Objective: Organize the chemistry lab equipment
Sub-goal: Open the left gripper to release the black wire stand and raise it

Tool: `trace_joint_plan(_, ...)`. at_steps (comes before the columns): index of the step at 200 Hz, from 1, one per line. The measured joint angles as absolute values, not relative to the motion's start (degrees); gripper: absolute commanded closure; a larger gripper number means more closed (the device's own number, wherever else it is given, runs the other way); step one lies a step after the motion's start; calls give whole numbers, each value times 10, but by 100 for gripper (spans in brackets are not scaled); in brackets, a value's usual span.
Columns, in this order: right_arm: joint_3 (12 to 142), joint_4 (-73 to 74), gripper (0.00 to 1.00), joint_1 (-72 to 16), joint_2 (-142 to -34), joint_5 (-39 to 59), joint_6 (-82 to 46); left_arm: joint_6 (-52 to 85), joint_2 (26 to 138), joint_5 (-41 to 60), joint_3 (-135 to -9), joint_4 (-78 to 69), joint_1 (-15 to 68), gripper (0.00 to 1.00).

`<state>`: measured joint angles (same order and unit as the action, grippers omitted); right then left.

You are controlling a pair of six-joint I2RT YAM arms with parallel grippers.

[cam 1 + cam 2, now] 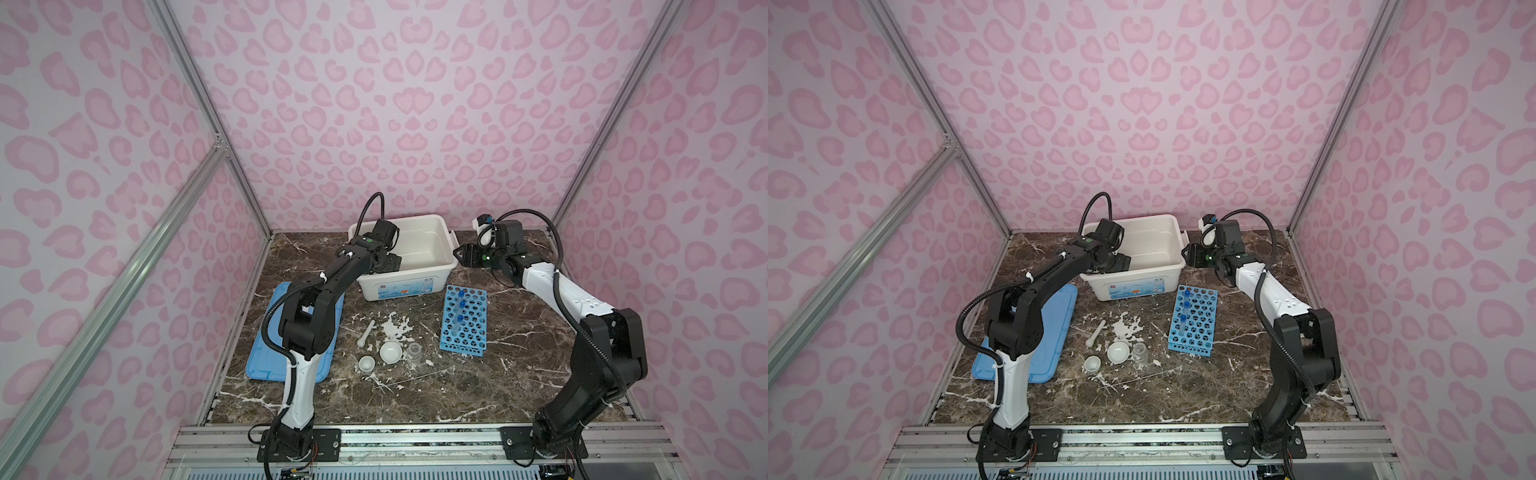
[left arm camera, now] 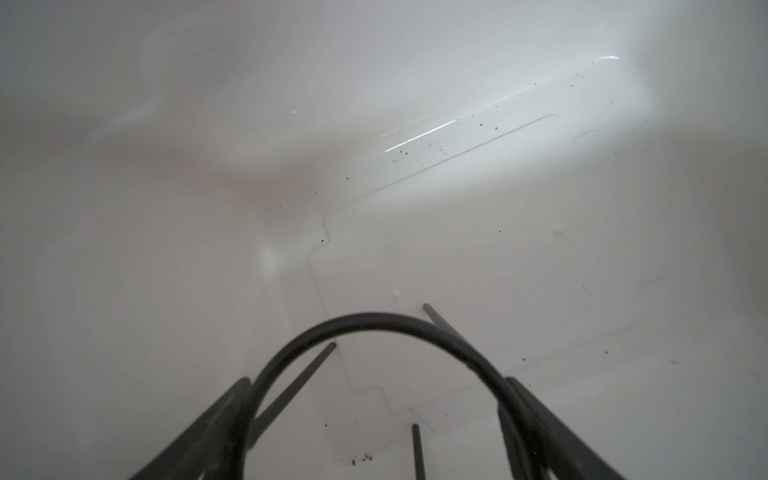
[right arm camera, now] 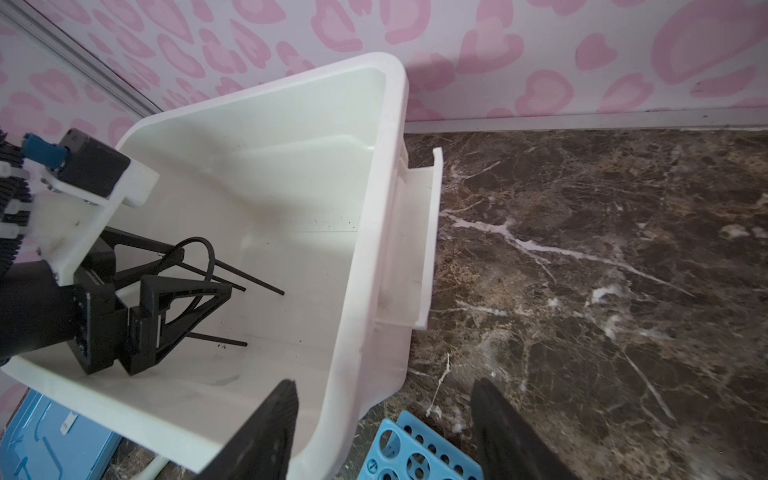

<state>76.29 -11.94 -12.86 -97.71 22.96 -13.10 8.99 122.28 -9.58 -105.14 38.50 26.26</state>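
Lying lengthwise along left claw (image 2: 378,380) — black wire ring stand (image 2: 386,319), legs outward.

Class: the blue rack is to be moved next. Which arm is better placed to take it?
Right. Its hand is open and empty, close to the blue rack. The left hand is down inside the white box, closed on the black wire ring stand.

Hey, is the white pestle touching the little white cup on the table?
Apart. Both top views show a strip of bare tabletop between the pestle and the cup.
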Motion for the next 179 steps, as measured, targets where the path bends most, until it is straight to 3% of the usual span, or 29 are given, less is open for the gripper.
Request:
trace_joint_plan(68, 763, -120, 32, -130, -979, 237, -135, 92, 1222, -94, -1056, 393, 263, 6)
trace_joint_plan(86, 763, -120, 32, -130, -979, 238, -135, 94, 1222, -87, -1056, 402, 263, 0)
trace_joint_plan(179, 763, -120, 32, -130, -979, 241, -139, 95, 1214, -90, -1065, 420, 264, 2)
